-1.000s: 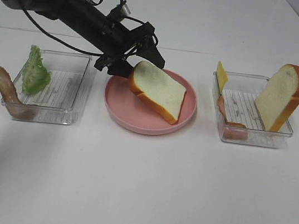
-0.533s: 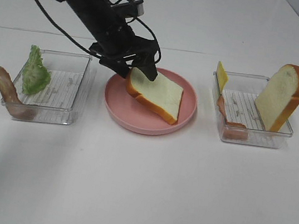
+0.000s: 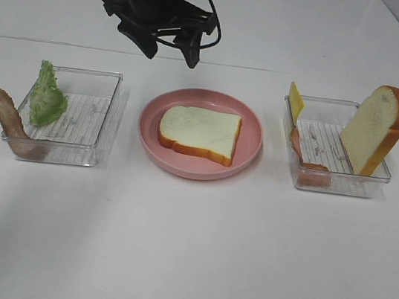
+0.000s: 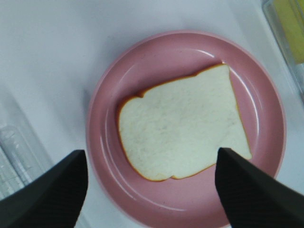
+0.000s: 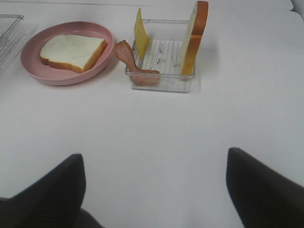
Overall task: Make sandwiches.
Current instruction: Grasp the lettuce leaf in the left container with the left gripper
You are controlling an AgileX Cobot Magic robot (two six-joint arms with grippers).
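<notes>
One white bread slice [image 3: 198, 133] with orange-brown crust lies flat on the round pink plate [image 3: 250, 155]. My left gripper [image 3: 171, 49] hangs open and empty above the plate's far edge. In the left wrist view the bread slice [image 4: 183, 130] lies on the plate [image 4: 107, 156] between my open fingers [image 4: 45, 194]. A second bread slice [image 3: 375, 131] stands upright in the right tray, with yellow cheese [image 3: 295, 101] and bacon [image 3: 307, 163]. Lettuce [image 3: 48, 95] and bacon [image 3: 8, 121] sit at the left tray. My right gripper [image 5: 152, 183] is open over bare table and is out of the exterior high view.
Two clear plastic trays flank the plate: the left tray [image 3: 101, 131] and the right tray [image 3: 344, 188]. The right wrist view shows the plate [image 5: 29, 47], the right tray [image 5: 164, 83] and white table in front of them.
My left gripper has let go of the bread slice and risen up and back from the plate. The slice, tilted before, now lies flat on the plate.
</notes>
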